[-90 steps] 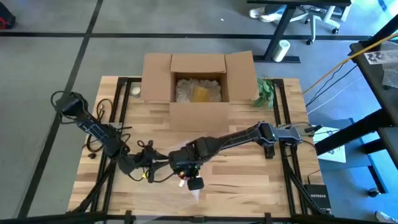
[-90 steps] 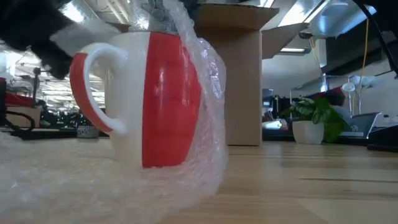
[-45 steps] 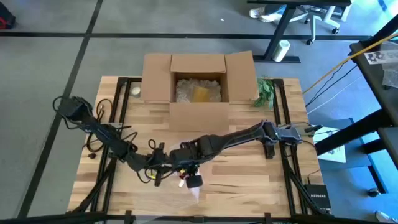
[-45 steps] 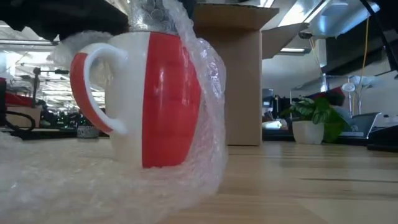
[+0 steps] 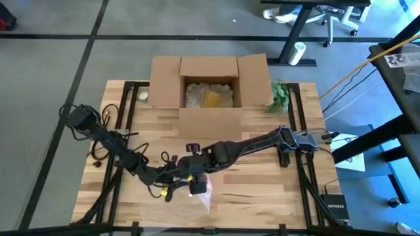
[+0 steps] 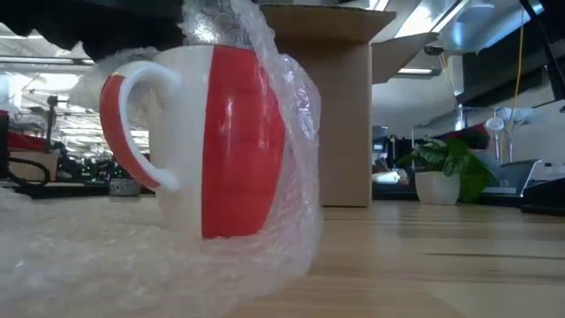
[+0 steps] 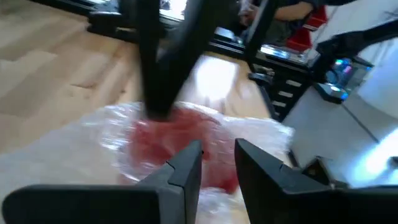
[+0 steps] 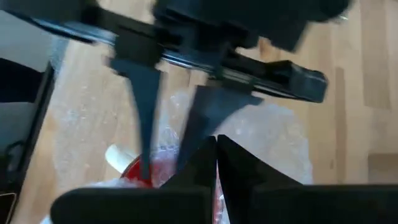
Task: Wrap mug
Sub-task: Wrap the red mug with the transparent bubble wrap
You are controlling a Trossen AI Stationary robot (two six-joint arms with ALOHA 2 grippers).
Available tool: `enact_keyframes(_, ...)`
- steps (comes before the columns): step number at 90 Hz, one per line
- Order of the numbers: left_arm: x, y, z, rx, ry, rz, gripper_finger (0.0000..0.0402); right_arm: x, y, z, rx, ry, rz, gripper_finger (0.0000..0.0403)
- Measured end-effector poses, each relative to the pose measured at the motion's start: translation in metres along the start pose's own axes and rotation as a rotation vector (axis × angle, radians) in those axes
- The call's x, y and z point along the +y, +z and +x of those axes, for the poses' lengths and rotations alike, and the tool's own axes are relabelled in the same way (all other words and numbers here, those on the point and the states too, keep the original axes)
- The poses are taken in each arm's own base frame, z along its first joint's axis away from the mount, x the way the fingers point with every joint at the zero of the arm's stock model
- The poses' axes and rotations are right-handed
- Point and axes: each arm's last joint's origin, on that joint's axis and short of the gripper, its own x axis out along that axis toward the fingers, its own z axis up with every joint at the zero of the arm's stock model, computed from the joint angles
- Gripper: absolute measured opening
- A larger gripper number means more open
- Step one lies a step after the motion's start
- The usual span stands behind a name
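A red and white mug [image 6: 221,141] stands upright on a sheet of bubble wrap [image 6: 106,265] near the table's front edge, its handle [image 6: 132,124] bare. One flap of the wrap [image 6: 291,177] is drawn up its side and bunched over its rim. My right gripper [image 8: 216,155] is shut above the mug [image 5: 197,188], reaching in from the right. My left gripper [image 7: 217,165] is open and has come in from the left, right beside the wrapped mug [image 7: 180,143]; whether it touches, I cannot tell. My right gripper is shut on the bunched flap of bubble wrap [image 7: 155,121] over the mug's rim, its fingers [image 7: 158,68] pointing down from above. The flap stands up over the rim [image 6: 212,18] and falls slack down the mug's side. How many layers it holds does not show.
An open cardboard box [image 5: 210,88] with packing fill stands at the table's far side. A small plant [image 5: 281,95] is to its right. Bare wood lies to the right of the mug [image 5: 262,187]. Cables trail by the left arm [image 5: 105,141].
My left gripper has moved toward the table's right edge, closing in on the mug. The mug and the raised flap have stayed in place.
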Motion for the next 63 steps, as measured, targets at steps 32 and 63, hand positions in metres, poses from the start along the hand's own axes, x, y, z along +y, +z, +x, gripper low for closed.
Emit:
enact_keyframes(32, -0.029, 0.000, -0.061, -0.053, 0.178, 0.079, 0.0078, -0.001, 0.000, 0.000, 0.005, 0.029, 0.024, 0.0000)
enact_keyframes(63, 0.005, -0.022, -0.093, 0.184, 0.384, -0.119, 0.0074, 0.004, -0.011, 0.028, 0.105, 0.104, 0.076, 0.0000)
